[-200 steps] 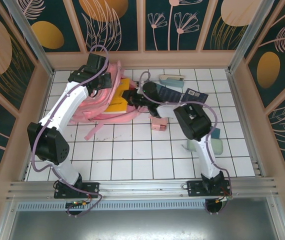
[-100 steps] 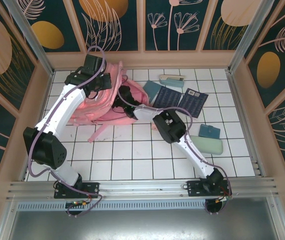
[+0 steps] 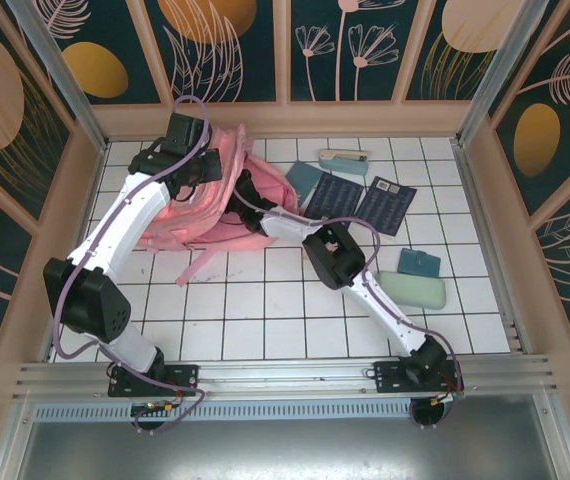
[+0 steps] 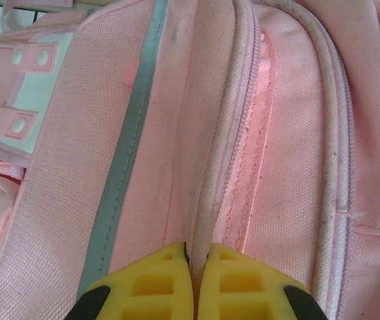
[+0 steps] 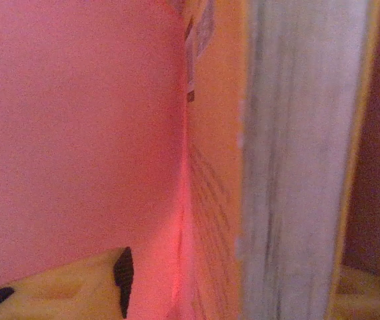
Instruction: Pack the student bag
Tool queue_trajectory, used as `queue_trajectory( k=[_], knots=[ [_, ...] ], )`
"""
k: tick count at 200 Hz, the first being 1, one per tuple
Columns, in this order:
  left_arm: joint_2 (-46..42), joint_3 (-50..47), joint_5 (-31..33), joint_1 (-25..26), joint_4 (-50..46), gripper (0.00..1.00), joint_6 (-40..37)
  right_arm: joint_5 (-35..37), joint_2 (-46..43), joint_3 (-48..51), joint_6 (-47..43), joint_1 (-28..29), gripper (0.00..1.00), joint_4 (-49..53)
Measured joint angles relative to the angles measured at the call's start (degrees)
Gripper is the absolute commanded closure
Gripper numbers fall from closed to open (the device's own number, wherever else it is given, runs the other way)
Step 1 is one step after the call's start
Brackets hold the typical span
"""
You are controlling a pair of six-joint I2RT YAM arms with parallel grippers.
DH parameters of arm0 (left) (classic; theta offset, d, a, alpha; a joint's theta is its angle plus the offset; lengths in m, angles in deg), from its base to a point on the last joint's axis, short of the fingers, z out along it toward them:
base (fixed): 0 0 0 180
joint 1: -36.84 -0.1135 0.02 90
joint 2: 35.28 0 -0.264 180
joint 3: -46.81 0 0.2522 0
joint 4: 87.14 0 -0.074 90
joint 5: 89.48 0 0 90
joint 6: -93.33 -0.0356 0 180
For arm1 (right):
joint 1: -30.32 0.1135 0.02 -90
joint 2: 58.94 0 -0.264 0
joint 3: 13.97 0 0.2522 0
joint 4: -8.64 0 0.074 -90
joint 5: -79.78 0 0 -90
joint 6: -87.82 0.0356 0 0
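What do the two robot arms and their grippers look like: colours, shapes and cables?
The left arm and the right arm both have white tube-shaped links between bulky black joints. A thin purple cable runs along each arm. The left gripper and the right gripper have yellow fingers. The left ones show square recesses.

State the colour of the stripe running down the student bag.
A pale grey-blue stripe on the pink student bag; it shows best in the left wrist view.
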Motion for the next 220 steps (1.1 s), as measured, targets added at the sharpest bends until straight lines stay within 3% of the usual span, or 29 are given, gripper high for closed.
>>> queue_trajectory(
  k=[23, 103, 149, 220],
  knots=[
    [-1.1, -1.3, 0.7, -0.3, 0.6, 1.00, 0.0, -0.1, -5.6, 7.1, -1.6, -0.2, 0.26, 1.2],
    [-2.5, -7.1, 2.5, -4.2, 3.6, 1.00, 0.0, 0.2, -23.3, 27.4, -9.2, -3.7, 0.25, 7.7],
    [-2.9, -10.6, 1.6, -6.4, 5.9, 1.00, 0.0, -0.7, -29.9, 32.9, -12.7, -6.3, 0.35, 8.6],
    [-3.0, -10.9, -2.1, -6.9, 6.1, 1.00, 0.4, -4.4, -25.2, 29.2, -11.8, -4.9, 0.48, 9.1]
  ],
)
